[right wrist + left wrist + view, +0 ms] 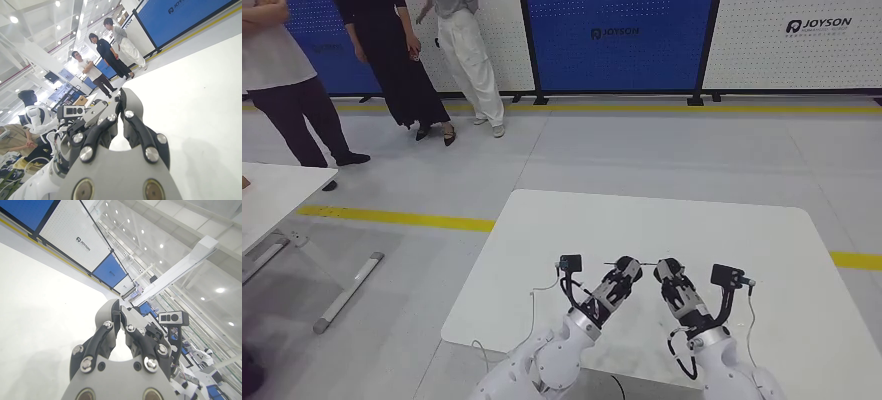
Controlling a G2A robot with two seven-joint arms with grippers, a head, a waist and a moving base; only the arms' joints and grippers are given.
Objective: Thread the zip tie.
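Observation:
Both grippers hover close together over the front of the white table (662, 220). A thin dark zip tie (645, 262) runs between their tips. My left gripper (626, 268) is shut partway along it; in the left wrist view its fingertips (120, 311) press together and hide the strip. My right gripper (668, 268) is shut on one end. In the right wrist view a small black piece of the zip tie (116, 98) sticks out at the right gripper's (119, 103) tips. Each wrist view shows the other arm's gripper just behind its own.
The table's left edge (477, 270) and front edge lie near the arms, and bare tabletop stretches toward the far side. A second white table (272, 200) stands at the left. Blue and white partition panels (622, 45) line the far floor.

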